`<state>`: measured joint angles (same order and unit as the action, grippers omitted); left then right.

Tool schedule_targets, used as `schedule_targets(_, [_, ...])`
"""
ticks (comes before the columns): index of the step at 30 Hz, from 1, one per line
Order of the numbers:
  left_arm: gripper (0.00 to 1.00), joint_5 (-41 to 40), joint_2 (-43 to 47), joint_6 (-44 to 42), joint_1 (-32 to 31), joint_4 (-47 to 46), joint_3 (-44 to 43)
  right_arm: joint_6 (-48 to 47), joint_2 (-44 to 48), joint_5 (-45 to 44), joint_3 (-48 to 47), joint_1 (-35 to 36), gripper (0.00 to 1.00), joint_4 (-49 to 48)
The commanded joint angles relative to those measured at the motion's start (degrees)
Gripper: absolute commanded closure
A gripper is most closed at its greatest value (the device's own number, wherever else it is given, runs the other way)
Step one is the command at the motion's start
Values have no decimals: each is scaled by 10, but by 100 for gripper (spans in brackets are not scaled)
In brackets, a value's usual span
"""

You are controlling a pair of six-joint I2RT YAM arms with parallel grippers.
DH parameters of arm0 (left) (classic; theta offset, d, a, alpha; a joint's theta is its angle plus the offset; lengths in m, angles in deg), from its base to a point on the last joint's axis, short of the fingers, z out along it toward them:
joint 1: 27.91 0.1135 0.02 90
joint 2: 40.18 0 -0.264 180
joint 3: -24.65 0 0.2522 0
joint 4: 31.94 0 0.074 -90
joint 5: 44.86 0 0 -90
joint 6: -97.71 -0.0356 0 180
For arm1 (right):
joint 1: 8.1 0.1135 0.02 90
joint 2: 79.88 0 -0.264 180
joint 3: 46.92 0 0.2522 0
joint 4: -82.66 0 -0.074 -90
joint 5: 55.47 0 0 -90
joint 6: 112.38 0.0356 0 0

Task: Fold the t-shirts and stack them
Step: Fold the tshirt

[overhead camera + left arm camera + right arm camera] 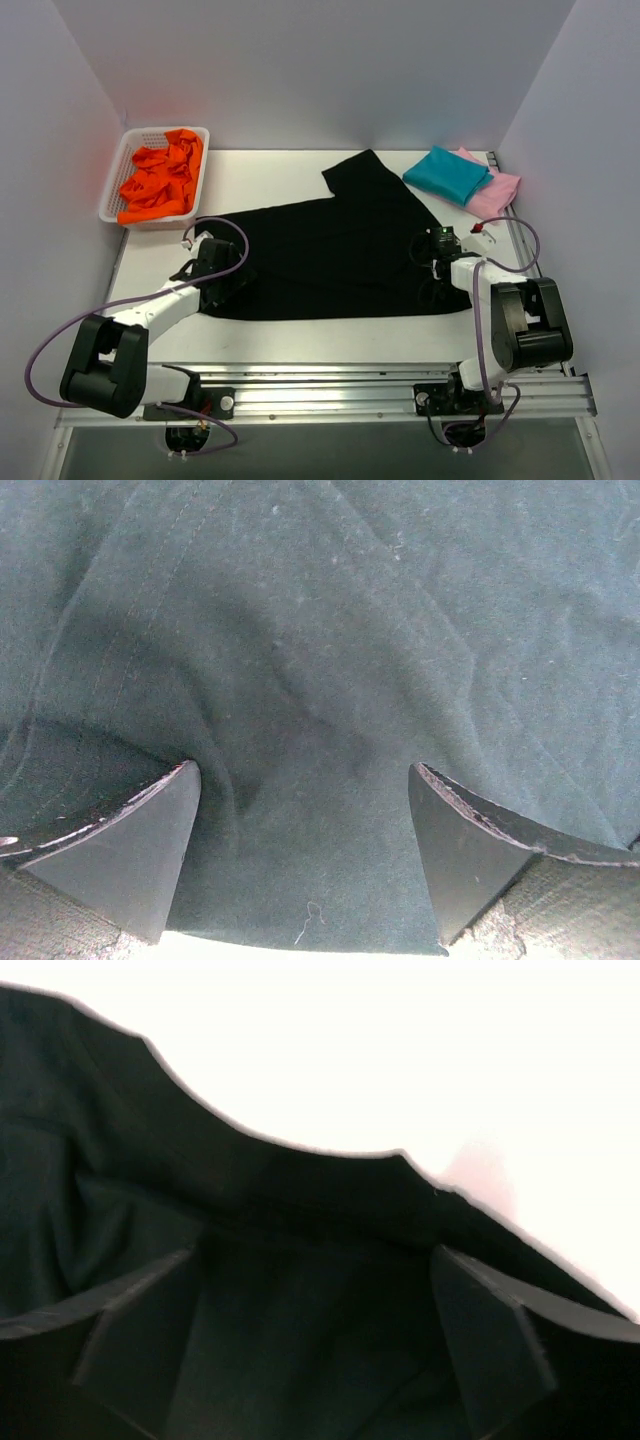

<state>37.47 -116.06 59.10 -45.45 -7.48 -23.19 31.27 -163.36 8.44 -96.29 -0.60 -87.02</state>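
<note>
The black t-shirt [340,255] lies spread flat across the middle of the white surface [270,180], a wide, dull-dark sheet with a straight near hem and one flap jutting toward 12 o'clock. The teal t-shirt [447,173] rests folded, partly on top of the folded pink t-shirt [497,192], at 1 o'clock. The left fingers [130,850] stand wide apart over the black cloth at its 9 o'clock edge, and the right fingers [490,1340] stand just as wide over its 3 o'clock edge, neither pair pinching anything.
</note>
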Motion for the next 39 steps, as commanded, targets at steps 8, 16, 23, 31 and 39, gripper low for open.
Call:
schedule_targets(8, [65, 38, -58, -2, 2, -78, 22, -29, -74, 99, 1, -7, 83, -89])
schedule_targets(16, [98, 63, -89, 0, 4, -117, 28, -3, 28, 106, 56, -8, 100, -77])
schedule_targets(23, [98, 51, 57, 10, -10, -20, 46, 66, 250, 41, 64, 8, 100, 124])
schedule_targets(31, [98, 34, 199, 5, -13, 107, 51, 102, 473, -4, 53, 19, 100, 306])
schedule_targets(39, [88, 57, 252, 9, -14, 165, 79, 123, 492, 17, 46, 37, 98, 385])
